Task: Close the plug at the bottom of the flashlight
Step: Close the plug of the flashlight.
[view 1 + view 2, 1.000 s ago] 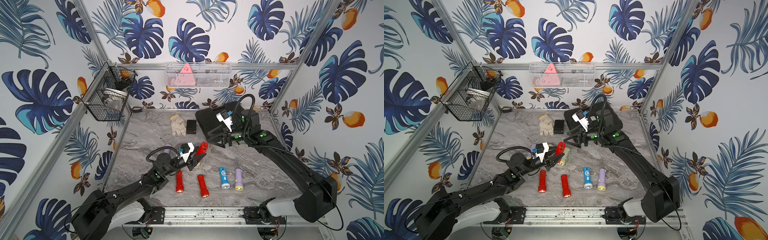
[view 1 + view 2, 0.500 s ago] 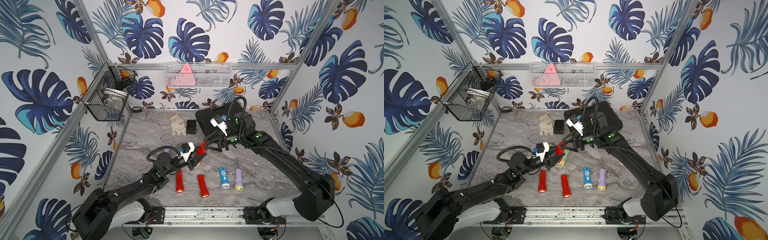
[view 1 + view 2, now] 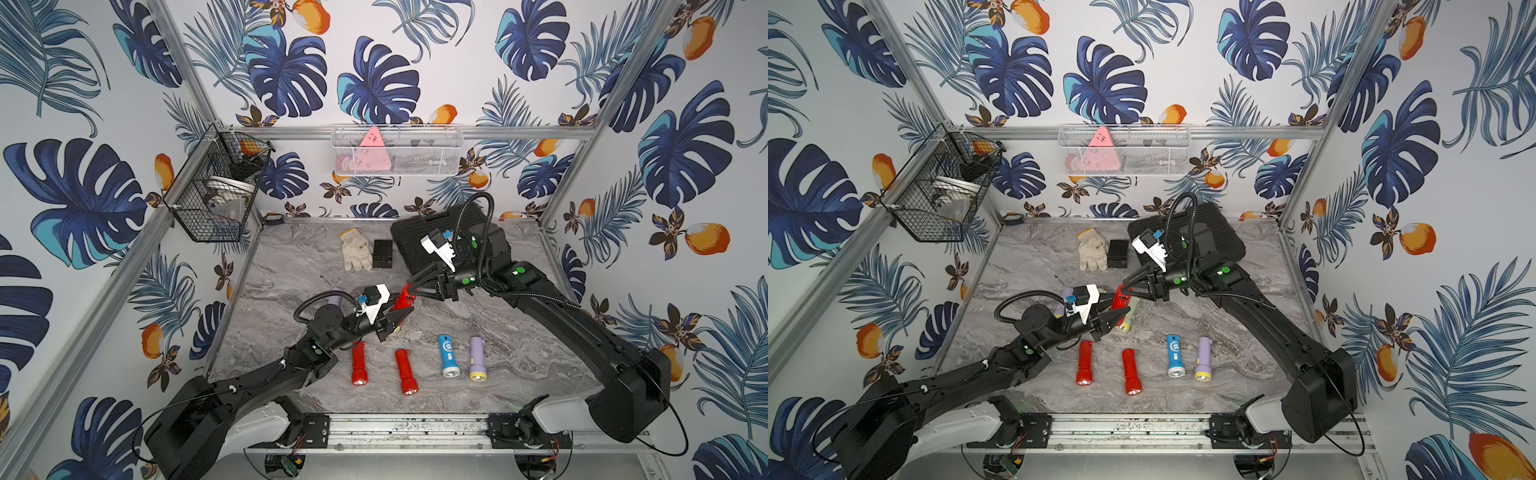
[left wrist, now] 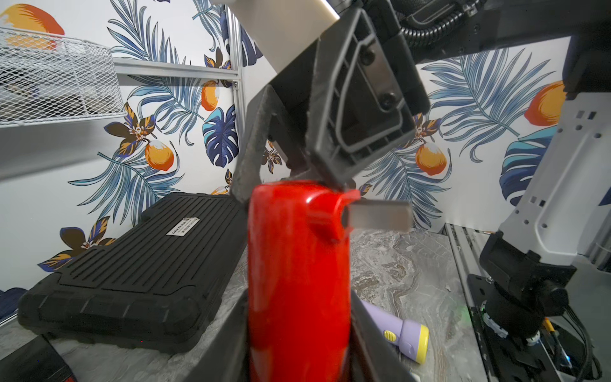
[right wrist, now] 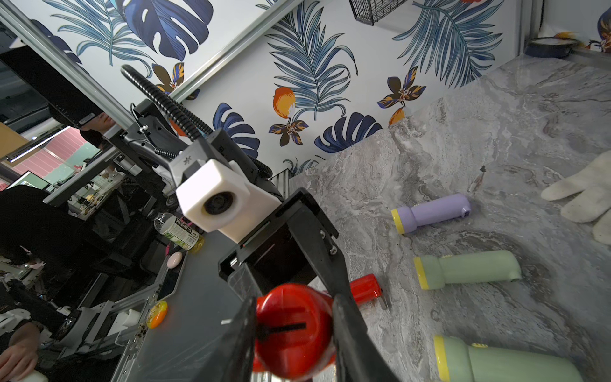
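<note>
Red plastic, three flashlights of that colour: one red flashlight (image 3: 402,298) held in the air above the middle of the grey marbled table (image 3: 519,332), and two spare red flashlights (image 3: 358,363) (image 3: 405,366) lying side by side near the front edge. In the same row, further to the robot's right, one blue flashlight (image 3: 448,353) and one lilac flashlight (image 3: 476,357). Mid-table, close to the hands, a second lilac flashlight (image 5: 433,211) and two pale green flashlights (image 5: 466,269) (image 5: 509,363). Eight flashlights in all.

Toward the back of the table: one pale work glove (image 3: 356,249), just beside it one small black box (image 3: 382,253), then one ribbed black case (image 4: 132,264). On the walls, two baskets: one black wire basket (image 3: 216,195) on the robot's left side, and one white mesh basket (image 3: 397,149) on the back rail with a pink triangle (image 3: 368,143) inside.

Two hands, both on the same flashlight.

Left hand (image 3: 399,320): pressed tight on the body of the red flashlight, holding it tilted with its bottom end toward the right hand.

Right hand (image 3: 413,291): partway closed, straddling that bottom end, with one of its fingers (image 5: 344,317) against each side of the round cap.

Plug (image 4: 380,215): a flat metal blade, blurred in the left wrist view, jutting sideways from the bottom end and not folded in. Across the cap in the right wrist view, a dark slot.
</note>
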`<state>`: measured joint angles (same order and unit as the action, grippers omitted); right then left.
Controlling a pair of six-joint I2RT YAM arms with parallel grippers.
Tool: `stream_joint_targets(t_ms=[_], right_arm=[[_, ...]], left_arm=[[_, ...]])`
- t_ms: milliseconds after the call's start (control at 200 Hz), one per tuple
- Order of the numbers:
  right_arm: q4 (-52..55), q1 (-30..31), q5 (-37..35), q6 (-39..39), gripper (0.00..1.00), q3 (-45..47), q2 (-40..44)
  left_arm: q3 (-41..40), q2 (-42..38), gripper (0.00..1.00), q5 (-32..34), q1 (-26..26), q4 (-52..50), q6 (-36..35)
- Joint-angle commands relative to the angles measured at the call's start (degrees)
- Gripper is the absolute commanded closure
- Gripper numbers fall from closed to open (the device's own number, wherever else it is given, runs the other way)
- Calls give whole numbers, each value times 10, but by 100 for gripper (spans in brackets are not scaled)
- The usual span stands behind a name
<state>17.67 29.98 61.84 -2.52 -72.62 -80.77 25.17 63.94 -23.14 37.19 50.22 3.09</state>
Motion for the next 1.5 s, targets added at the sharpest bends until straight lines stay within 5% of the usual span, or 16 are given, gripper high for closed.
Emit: stream_joint_targets(t_ms=[0, 290, 565, 961, 1286, 1496], right_arm=[[23, 2, 7, -18, 70, -5, -4], [28, 4, 0, -17, 76, 4, -8], [20, 5, -23, -2, 60, 11, 5], [24, 15, -38, -4, 59, 13, -1], [33, 15, -23, -6, 93, 8, -22], [34, 13, -38, -5, 96, 6, -15]], left_arm=[[8, -6, 100, -9, -1, 36, 2], [10, -19, 100, -3, -1, 26, -5], [17, -24, 100, 13, -1, -9, -18], [24, -22, 100, 14, -1, -23, -18], [22, -31, 100, 20, -1, -20, -24], [21, -32, 100, 18, 0, -20, -24]])
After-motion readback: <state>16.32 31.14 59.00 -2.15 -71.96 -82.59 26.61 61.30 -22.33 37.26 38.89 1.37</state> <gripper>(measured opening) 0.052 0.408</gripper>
